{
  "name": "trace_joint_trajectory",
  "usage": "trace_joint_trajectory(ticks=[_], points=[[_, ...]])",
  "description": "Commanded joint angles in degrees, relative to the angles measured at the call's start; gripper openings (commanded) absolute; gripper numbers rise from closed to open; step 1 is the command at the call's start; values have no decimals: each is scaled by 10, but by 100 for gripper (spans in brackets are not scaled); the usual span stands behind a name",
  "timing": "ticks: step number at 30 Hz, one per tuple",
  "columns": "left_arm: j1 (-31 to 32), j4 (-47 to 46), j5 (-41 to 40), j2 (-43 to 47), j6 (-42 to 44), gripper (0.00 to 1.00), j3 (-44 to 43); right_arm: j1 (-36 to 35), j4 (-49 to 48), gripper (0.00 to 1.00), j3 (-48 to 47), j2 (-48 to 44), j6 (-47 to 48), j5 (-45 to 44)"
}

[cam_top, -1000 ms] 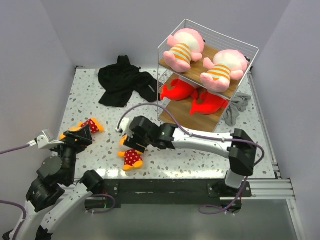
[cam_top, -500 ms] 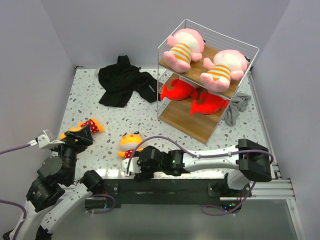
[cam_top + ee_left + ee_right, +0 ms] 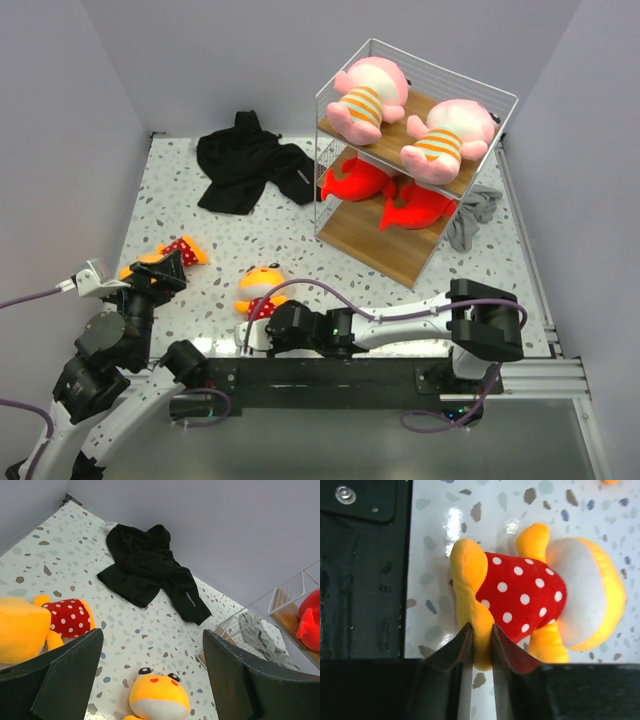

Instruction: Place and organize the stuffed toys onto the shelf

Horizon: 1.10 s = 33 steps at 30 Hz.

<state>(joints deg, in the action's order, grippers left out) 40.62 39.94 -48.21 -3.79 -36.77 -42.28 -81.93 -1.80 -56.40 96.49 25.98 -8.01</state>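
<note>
A speckled white surface (image 3: 290,250) sits between plain pale walls. Near its front edge lies an orange toy (image 3: 260,285) with a red dotted bib, its face turned toward the back wall. The right hand (image 3: 481,636) is clamped on one of its orange limbs, and the two fingers (image 3: 457,647) squeeze the plush tight between them. That grip is just beside the black rail (image 3: 360,570) along the front of the surface. The rest of the toy's body rests on the surface.

A second orange toy (image 3: 178,250) lies at the left side of the surface, just beside the left hand (image 3: 152,645). That hand's fingers stand wide apart with nothing between them, and the toy's dotted bib shows next to the left finger in the wrist view.

The shelf (image 3: 385,250) stands at the back right. Two pink toys (image 3: 368,95) in striped shirts lie side by side on its top board. Two red toys (image 3: 355,180) lie side by side on the board below. The lowest board is bare wood where it shows.

A crumpled black garment (image 3: 245,160) lies at the back, to the left of the shelf. A grey cloth (image 3: 470,215) is bunched against the shelf's right side.
</note>
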Motion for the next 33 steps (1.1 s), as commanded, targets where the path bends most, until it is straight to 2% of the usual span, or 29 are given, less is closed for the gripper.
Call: trace_joint_trajectory(ticks=[1, 2, 3, 6, 11, 16, 21, 23, 33], points=[[2, -22, 0, -7, 16, 85, 2, -6, -84, 7, 9, -18, -50, -120], [1, -22, 0, -5, 16, 85, 2, -6, -77, 0, 8, -21, -58, -149], [2, -22, 0, -3, 16, 85, 2, -6, -73, 0, 9, -28, -63, -212], [1, -24, 0, 0, 17, 85, 3, -5, -42, 0, 19, -52, -82, -314], [2, -28, 3, 1, 21, 85, 4, 1, 56, 0, 42, -103, -131, -403], [1, -29, 6, 6, 21, 86, 4, 46, 68, 0, 86, -147, -117, -437], [1, -26, 1, 16, 17, 85, 4, 105, -15, 0, 132, -193, -26, -419], [1, -28, 1, 20, 18, 86, 4, 110, -56, 0, 142, -208, 19, -411], [2, -26, 2, 19, 18, 86, 4, 113, -42, 0, 96, -224, 73, -426]])
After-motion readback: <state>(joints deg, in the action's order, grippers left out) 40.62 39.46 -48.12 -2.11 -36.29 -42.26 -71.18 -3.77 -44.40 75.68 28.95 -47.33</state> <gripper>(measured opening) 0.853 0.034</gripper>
